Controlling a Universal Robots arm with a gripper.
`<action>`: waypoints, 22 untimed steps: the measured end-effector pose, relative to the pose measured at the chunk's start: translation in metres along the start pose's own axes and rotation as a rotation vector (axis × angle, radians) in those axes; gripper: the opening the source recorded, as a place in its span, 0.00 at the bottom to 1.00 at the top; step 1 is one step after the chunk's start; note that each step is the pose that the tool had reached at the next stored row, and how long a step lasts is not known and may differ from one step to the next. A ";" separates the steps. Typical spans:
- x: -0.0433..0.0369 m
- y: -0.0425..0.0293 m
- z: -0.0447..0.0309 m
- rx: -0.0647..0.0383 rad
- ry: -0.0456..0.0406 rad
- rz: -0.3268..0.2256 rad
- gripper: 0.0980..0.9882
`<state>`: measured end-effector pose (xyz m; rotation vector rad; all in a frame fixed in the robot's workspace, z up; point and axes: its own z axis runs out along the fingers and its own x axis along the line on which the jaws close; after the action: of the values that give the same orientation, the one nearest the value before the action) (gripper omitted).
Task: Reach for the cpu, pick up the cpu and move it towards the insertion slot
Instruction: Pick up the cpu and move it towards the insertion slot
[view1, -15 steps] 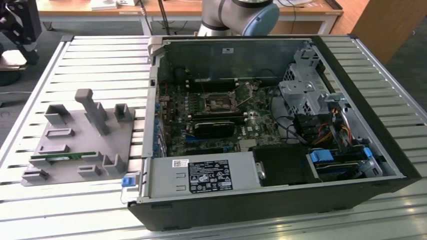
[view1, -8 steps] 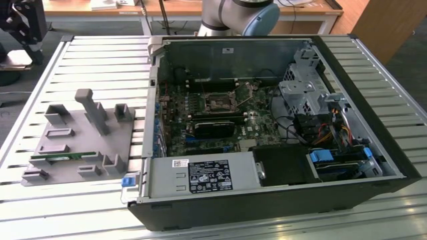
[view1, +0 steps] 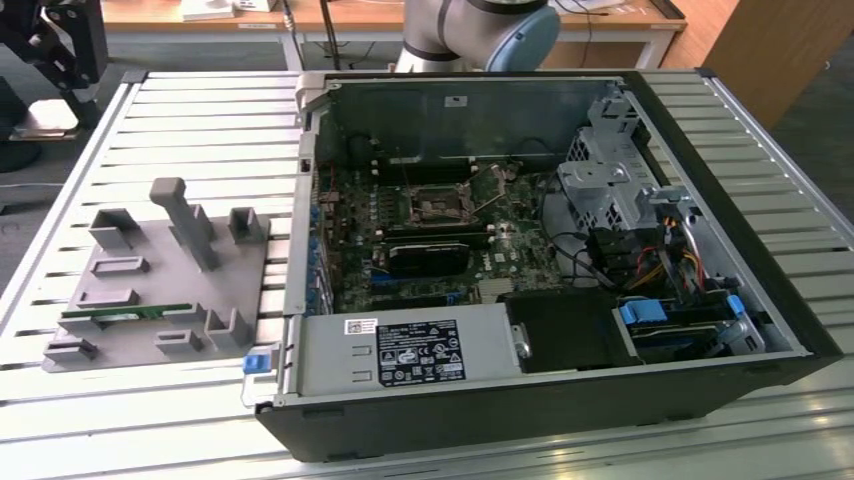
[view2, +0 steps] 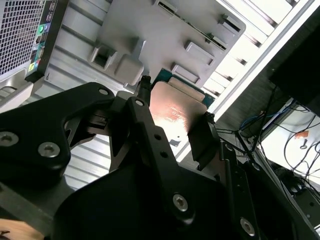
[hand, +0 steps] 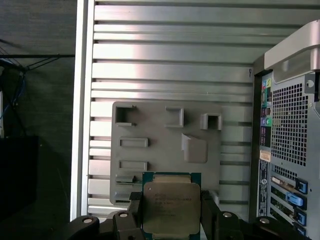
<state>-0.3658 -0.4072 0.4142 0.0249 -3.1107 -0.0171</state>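
Cpu (hand: 171, 207), clamped by two opposite edges between the gripper's (hand: 171, 206) black jaws, hangs well clear above the slatted table (hand: 165, 50). The open computer case (view1: 454, 110) stands just beside the grey holder tray (hand: 165, 145). Inside the case, the insertion slot (view1: 438, 205) lies uncovered, with open room above.

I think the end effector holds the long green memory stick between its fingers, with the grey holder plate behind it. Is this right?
Not quite: the end effector holds the cpu between its fingers, with the grey holder plate behind it, as both wrist views show. The green memory stick lies on that plate in the exterior view.
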 end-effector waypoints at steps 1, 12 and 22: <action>-0.0008 0.0000 0.0000 0.000 0.0000 0.000 0.50; -0.0094 -0.0001 -0.0003 0.000 0.0000 0.000 0.50; -0.0165 -0.0002 -0.0005 0.000 -0.0001 0.000 0.50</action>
<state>-0.3493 -0.4072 0.4142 0.0249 -3.1107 -0.0172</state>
